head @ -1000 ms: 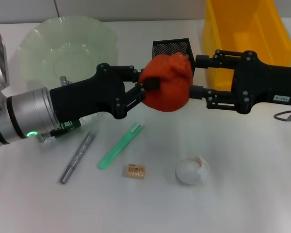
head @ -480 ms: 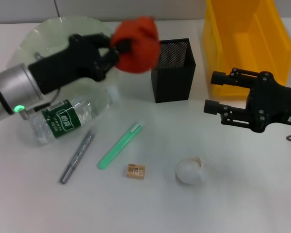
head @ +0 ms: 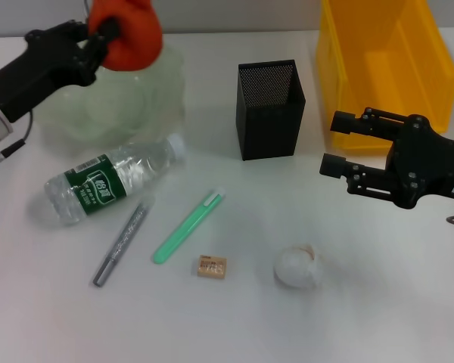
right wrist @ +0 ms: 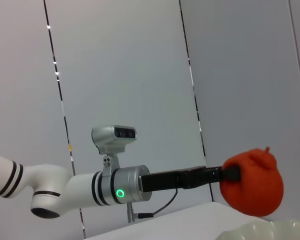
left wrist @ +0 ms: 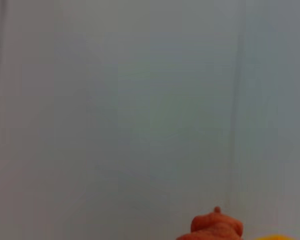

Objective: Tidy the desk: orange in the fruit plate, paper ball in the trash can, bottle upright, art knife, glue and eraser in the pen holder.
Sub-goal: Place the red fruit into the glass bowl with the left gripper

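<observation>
Back left of the surface (head: 408, 318): plate (head: 147, 94), with the orange (head: 129, 34) held above it in the left gripper (head: 106, 34). Back centre: pen holder (head: 270, 110). Back right: bin (head: 386, 64); right gripper (head: 337, 144) just before it, jaws apart. Before the plate: bottle (head: 110, 181) on its side. Front row, left to right: pen (head: 121, 243), knife (head: 188, 225), eraser (head: 212, 266), paper ball (head: 297, 266).

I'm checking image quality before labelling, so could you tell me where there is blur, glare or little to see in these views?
Head view: even light, soft shadows; the orange in the left gripper is slightly smeared, the plate looks hazy. Left wrist view: nearly all blank wall, only the orange's top showing. Right wrist view: sharp, with bright glints down the wall seams.
</observation>
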